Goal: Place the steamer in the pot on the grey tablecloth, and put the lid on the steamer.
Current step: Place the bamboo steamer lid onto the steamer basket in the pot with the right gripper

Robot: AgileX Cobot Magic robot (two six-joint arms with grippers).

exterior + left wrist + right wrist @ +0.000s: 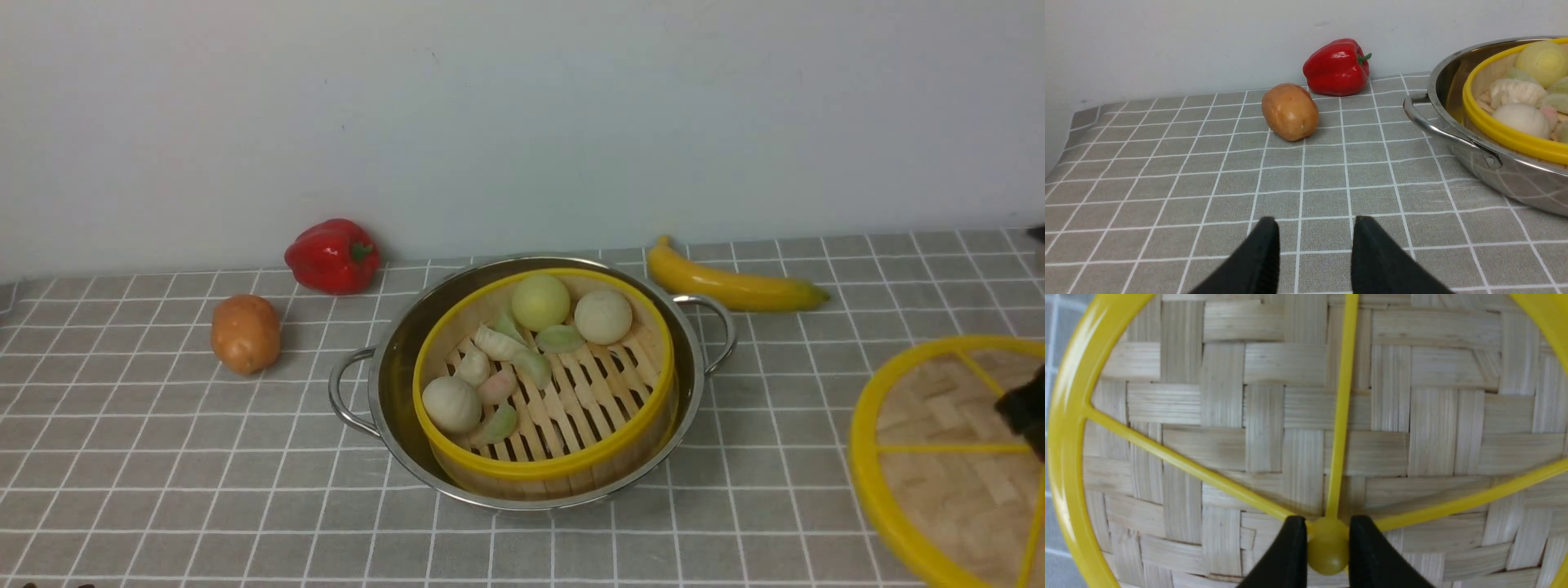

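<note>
The steamer [522, 469], a bamboo basket with a yellow rim, sits inside the shiny pot [390, 359] on the grey tablecloth [163, 457]. Buns and dumplings lie on its slatted floor. The lid [939, 457], a woven disc with yellow spokes, is at the right edge, apart from the pot. My right gripper [1327, 526] is shut on the lid's centre knob [1327, 549]. The lid is held up off the cloth. My left gripper [1314, 222] hangs open over bare cloth left of the pot [1515, 175], holding nothing.
A red pepper [333, 255] and a potato [245, 333] lie at the back left of the pot. A banana [735, 286] lies behind it on the right. A pale wall closes off the far side.
</note>
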